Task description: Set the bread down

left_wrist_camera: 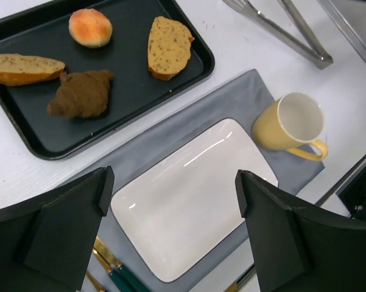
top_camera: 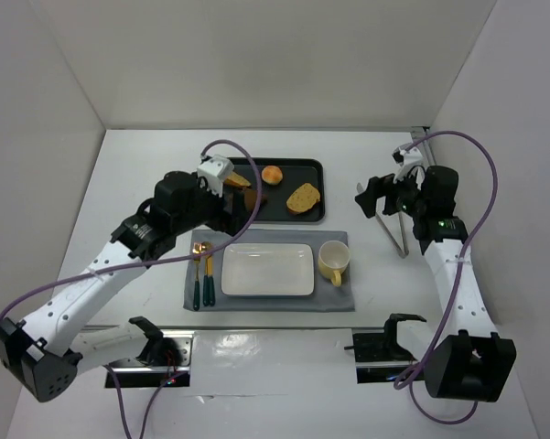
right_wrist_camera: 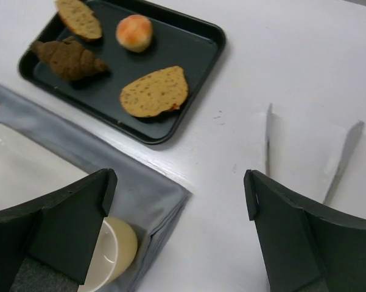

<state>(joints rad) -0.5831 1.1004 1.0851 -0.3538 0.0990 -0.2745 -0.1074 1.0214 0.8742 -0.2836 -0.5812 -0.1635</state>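
Note:
The bread, a small round golden-orange bun (top_camera: pixel 272 174), lies in the black tray (top_camera: pixel 307 165). It also shows in the left wrist view (left_wrist_camera: pixel 90 27) and in the right wrist view (right_wrist_camera: pixel 134 33). My left gripper (left_wrist_camera: pixel 173 191) is open and empty, held high above the table; from above it (top_camera: pixel 227 212) is at the tray's left part. My right gripper (right_wrist_camera: pixel 179 198) is open and empty over bare table right of the mat, seen from above at the right (top_camera: pixel 366 197).
The tray also holds a tan oval slice (top_camera: pixel 303 198), a dark brown croissant (left_wrist_camera: pixel 80 95) and a long tan piece (left_wrist_camera: pixel 21 67). A yellow mug (top_camera: pixel 333 262) stands on the grey mat (top_camera: pixel 270 302), cutlery (top_camera: pixel 202 274) at its left. Metal tongs (top_camera: pixel 398 224) lie right.

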